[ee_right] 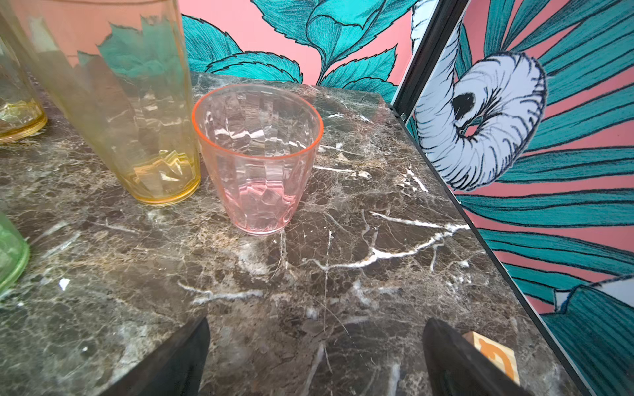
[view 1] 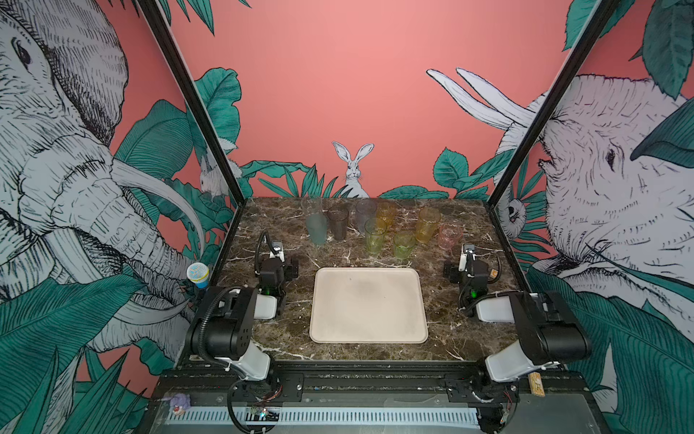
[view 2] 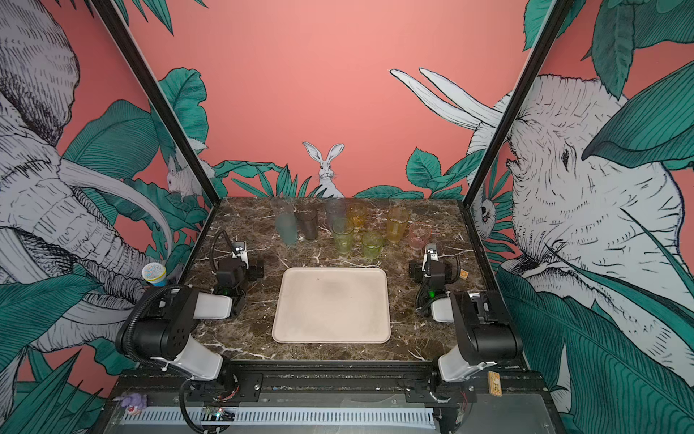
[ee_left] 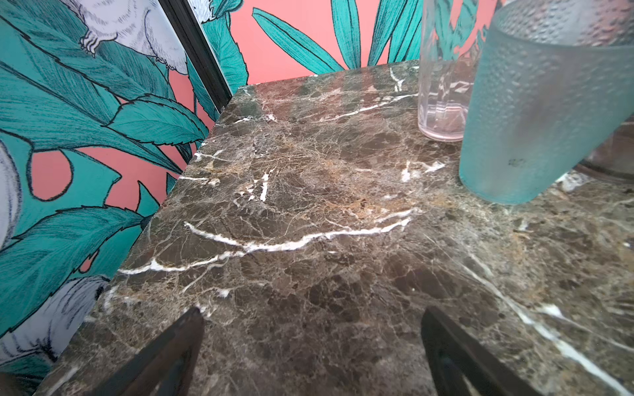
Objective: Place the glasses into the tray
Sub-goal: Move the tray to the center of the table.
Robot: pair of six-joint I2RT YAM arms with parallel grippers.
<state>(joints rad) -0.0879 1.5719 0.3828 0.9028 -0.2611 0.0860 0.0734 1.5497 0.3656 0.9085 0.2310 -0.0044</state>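
Nine glasses [view 1: 375,231] stood on the bench [view 1: 447,334], none in the tray [view 1: 368,304]; both jaws gaped empty. Next, we judged, the right jaws must straddle the pink tumbler [ee_right: 257,161].

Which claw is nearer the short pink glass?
Right. The right claw sits open just short of the pink glass; the left claw is at the row's opposite end, near the teal glass.

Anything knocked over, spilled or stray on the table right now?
Nothing tipped or spilled: the glasses stand upright behind the bare tray. Only stray item: a small tan block with an orange mark, on the table beside the right end effector.
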